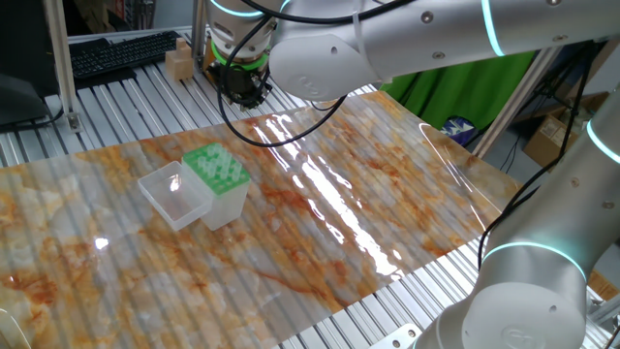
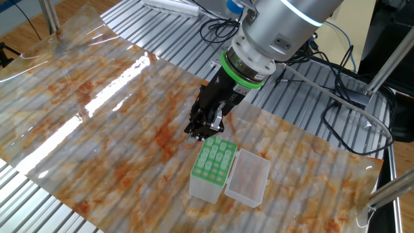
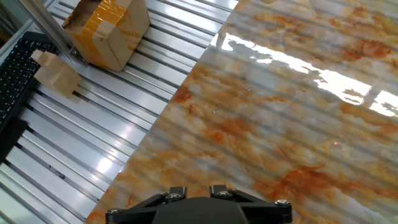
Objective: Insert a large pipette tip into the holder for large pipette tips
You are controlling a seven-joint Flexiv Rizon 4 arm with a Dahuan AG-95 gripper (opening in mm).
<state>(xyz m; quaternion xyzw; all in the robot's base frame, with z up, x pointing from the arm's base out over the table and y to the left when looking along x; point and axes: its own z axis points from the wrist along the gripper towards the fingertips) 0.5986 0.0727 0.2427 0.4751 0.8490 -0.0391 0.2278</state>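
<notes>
The holder for large pipette tips (image 1: 217, 171) is a translucent white box with a green hole plate, standing on the marbled mat. Its clear lid (image 1: 172, 195) lies open beside it. In the other fixed view my black gripper (image 2: 206, 131) hangs just above the far end of the holder (image 2: 215, 163), whose lid (image 2: 247, 178) sits to its right. From the one fixed view the gripper (image 1: 246, 89) is raised well above the mat. The hand view shows only the finger bases (image 3: 177, 193) over bare mat. I cannot make out the large pipette tip in any view.
A cardboard box, a stepped wooden block and a black keyboard (image 3: 15, 84) sit on the slatted metal table beyond the mat's edge. Cables (image 2: 336, 110) trail at the other side. A green cloth (image 1: 465, 82) hangs behind.
</notes>
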